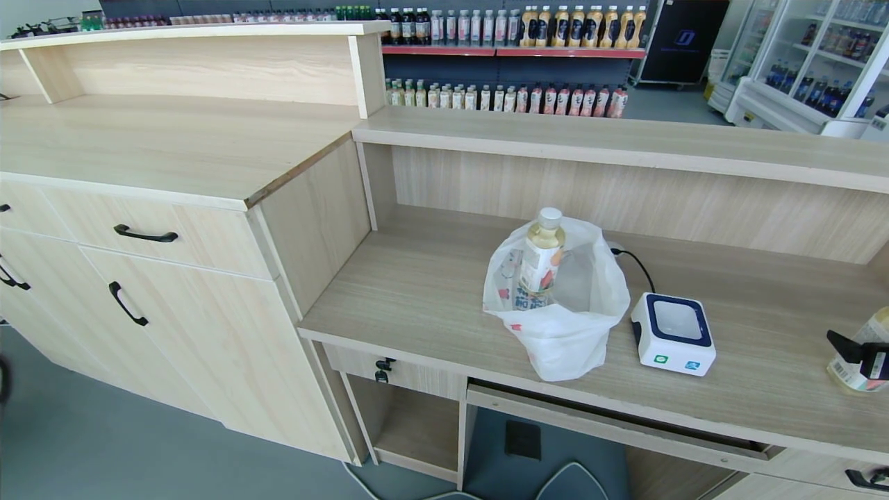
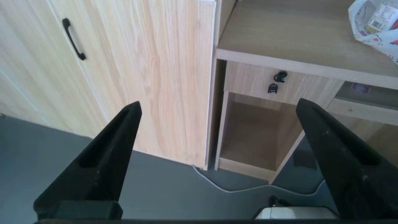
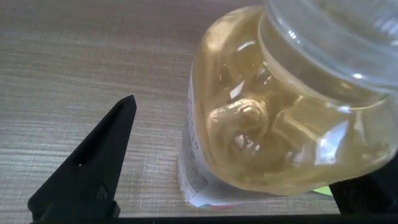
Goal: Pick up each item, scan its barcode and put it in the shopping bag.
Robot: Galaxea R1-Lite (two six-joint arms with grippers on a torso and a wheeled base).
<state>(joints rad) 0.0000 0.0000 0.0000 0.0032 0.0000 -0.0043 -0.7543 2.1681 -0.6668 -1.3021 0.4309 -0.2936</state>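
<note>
A white plastic shopping bag [image 1: 564,332] stands open on the lower counter [image 1: 424,292], with a tea bottle [image 1: 543,253] upright inside it. To its right lies the white barcode scanner [image 1: 674,332], window facing up. At the counter's far right stands a second bottle [image 1: 876,325] of pale yellow drink [image 3: 273,124]. My right gripper [image 1: 861,357] is open around it [image 3: 224,186], one black finger [image 3: 87,168] a little apart from the bottle's side. My left gripper [image 2: 217,106] hangs open and holds nothing, in front of the cabinet.
A taller cabinet [image 1: 160,201] with black handles stands left of the counter, and a raised back ledge [image 1: 625,139] runs behind it. The scanner's black cable [image 1: 639,267] trails behind the bag. An open shelf bay [image 2: 255,134] lies under the counter. Drink shelves line the room behind.
</note>
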